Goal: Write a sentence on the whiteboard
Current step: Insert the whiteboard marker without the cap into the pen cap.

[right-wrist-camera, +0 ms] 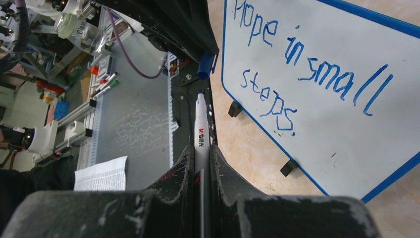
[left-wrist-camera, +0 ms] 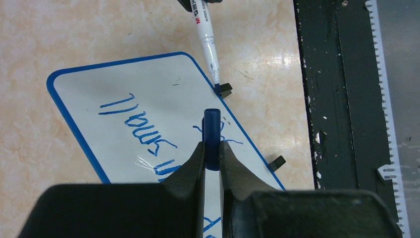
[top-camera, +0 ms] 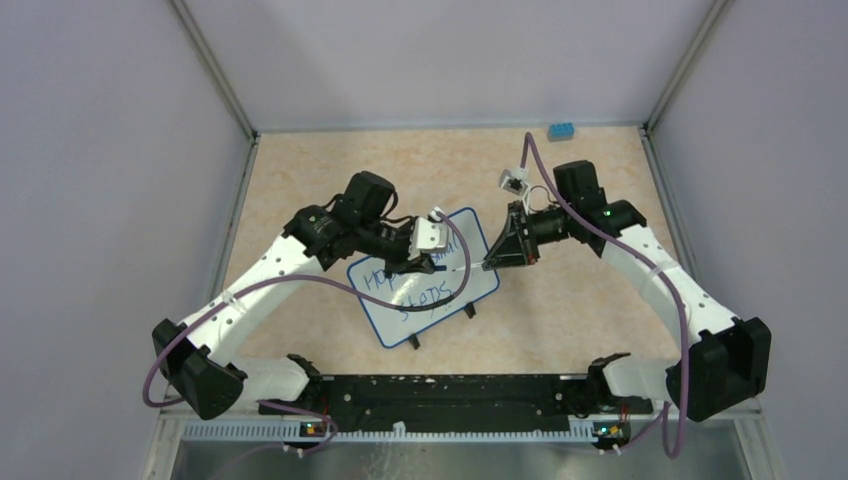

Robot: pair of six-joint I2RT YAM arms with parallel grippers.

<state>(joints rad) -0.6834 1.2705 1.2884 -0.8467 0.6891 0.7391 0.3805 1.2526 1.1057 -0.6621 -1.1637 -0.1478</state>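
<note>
The whiteboard (top-camera: 478, 283) lies tilted on the tan table, blue-rimmed, on small black clip feet (left-wrist-camera: 225, 90). The sentence (right-wrist-camera: 307, 67) reads "Hope in small steps." in blue, in two lines. My left gripper (left-wrist-camera: 212, 147) hovers over the whiteboard (left-wrist-camera: 148, 79), shut on a blue marker cap (left-wrist-camera: 211, 131). My right gripper (right-wrist-camera: 201, 148) is shut on a white marker (right-wrist-camera: 200, 124). The marker (left-wrist-camera: 206, 42) points at the cap from beyond the board's edge, its tip a short way from the cap's open end. In the top view the left gripper (top-camera: 438, 267) and the right gripper (top-camera: 497, 262) face each other.
A small blue block (top-camera: 561, 130) sits at the table's far edge. The black base rail (top-camera: 450, 395) runs along the near edge. Grey walls close in the left, right and back sides.
</note>
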